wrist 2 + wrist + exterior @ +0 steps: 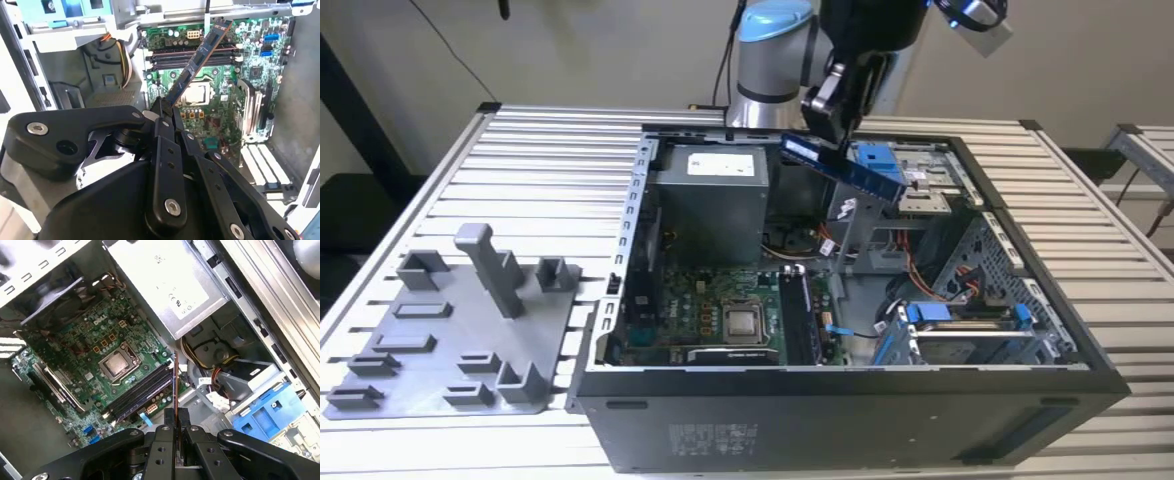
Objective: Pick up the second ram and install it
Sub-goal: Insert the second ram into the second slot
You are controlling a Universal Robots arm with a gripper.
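The arm (765, 75) rises upright at twelve o'clock in the exterior view, its wrist bent over so the black hand (819, 128) slants down toward seven o'clock. In the second wrist view its fingers (161, 127) are pressed together near the middle of the second ram (197, 60), which juts out beyond the fingertips

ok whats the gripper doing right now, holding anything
gripper: closed on the memory stick, holding it above the open computer case.
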